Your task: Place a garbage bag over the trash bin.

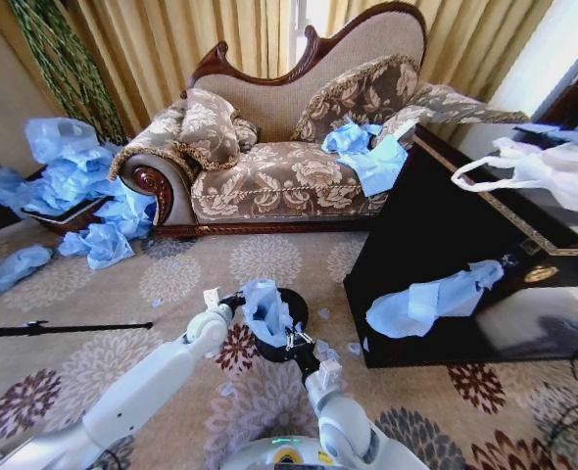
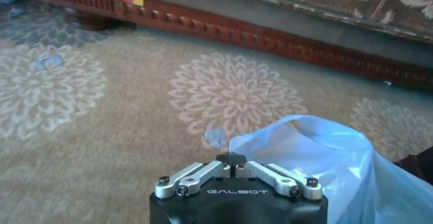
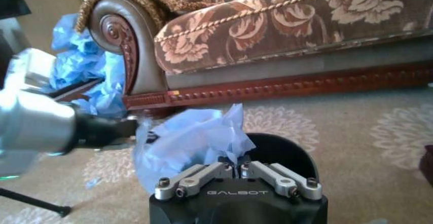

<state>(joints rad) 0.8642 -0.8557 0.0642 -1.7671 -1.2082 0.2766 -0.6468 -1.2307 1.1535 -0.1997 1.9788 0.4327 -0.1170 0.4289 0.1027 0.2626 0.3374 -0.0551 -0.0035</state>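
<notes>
**Both jaws pinched on bag, bin not yet lined**

Left gripper (image 1: 236, 300) and right gripper (image 1: 299, 342) each clamped the garbage bag (image 1: 265, 309), bunched over the trash bin (image 1: 291, 304) lower centre. Mouth unspread, rim mostly uncovered. Sofa (image 1: 269, 176) behind.

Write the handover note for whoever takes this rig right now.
Left gripper: shut on the garbage bag's edge, at the bin's sofa-side left.
Right gripper: shut on the bag's near edge, at the bin's front right.
Trash bin: on the carpet in front of the sofa, upright.
Done: bag picked up and held bunched over the bin's mouth by both grippers.
Left: mouth not yet spread; part of the black rim is bare. Open the bag and pull it over the rim.
</notes>
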